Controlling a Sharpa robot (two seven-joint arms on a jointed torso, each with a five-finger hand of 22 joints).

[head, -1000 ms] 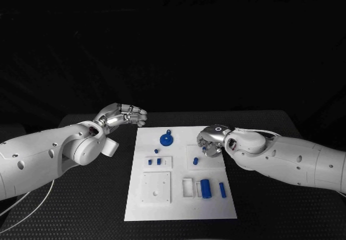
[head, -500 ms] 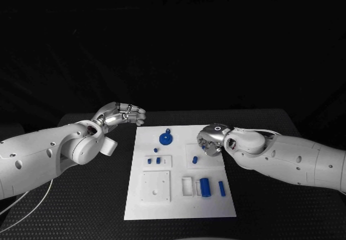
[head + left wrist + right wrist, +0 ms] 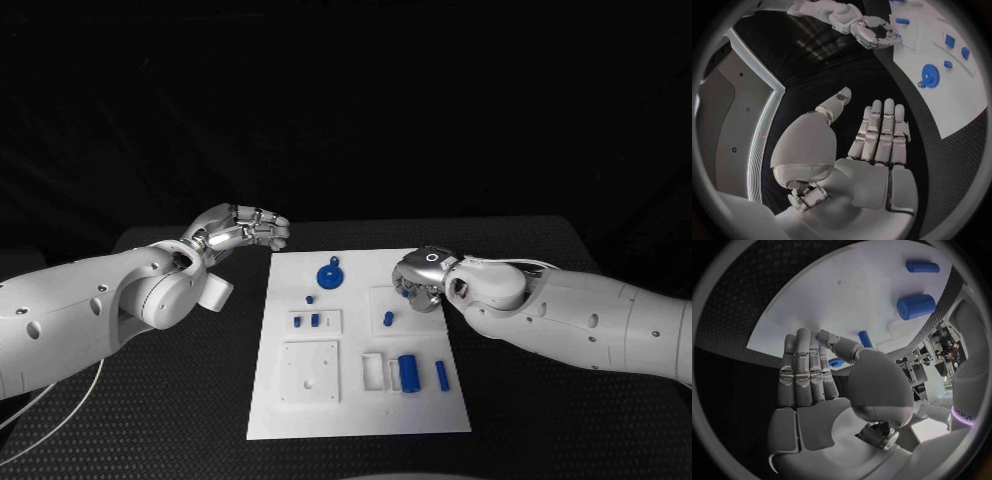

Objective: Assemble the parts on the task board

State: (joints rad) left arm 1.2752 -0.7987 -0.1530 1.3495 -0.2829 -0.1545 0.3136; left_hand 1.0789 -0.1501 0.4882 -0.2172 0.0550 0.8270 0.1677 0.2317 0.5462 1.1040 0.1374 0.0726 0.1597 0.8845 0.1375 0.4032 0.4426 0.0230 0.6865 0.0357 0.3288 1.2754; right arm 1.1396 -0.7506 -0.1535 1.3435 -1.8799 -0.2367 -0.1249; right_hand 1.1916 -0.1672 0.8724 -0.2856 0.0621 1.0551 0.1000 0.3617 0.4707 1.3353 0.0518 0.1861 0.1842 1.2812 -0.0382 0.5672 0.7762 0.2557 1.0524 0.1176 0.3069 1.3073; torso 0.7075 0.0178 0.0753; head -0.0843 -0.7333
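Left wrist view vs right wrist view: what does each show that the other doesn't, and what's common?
Left wrist view alone: the left hand, fingers straight and holding nothing, off the board over the black table, plus the blue gear and the right hand seen from across. Right wrist view alone: the thick blue cylinder and the slim blue peg, close up beyond the right hand's fingers. Both show the task board and small blue parts on it.

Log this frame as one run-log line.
left hand: open, off board | right hand: mostly closed, over task board | blue gear: lying on board
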